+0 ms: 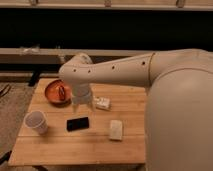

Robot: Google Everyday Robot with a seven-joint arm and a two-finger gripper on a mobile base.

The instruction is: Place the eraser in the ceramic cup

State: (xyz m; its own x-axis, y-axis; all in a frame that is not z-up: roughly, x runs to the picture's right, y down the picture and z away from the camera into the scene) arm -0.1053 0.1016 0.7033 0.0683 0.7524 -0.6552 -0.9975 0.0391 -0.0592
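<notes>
The eraser [78,123], a flat black block, lies on the wooden table [65,147] near its middle. To its left stands the white ceramic cup [36,121], upright and apart from the eraser. My gripper [83,106] hangs from the pale arm just behind and above the eraser, pointing down. Its fingers are open with nothing between them. It touches neither the eraser nor the cup.
A shallow orange-brown dish [57,91] with something small in it sits at the back left, partly behind the wrist. A small white box [103,103] lies right of the gripper. A pale cream block [116,129] lies right of the eraser. My arm's bulk fills the right side.
</notes>
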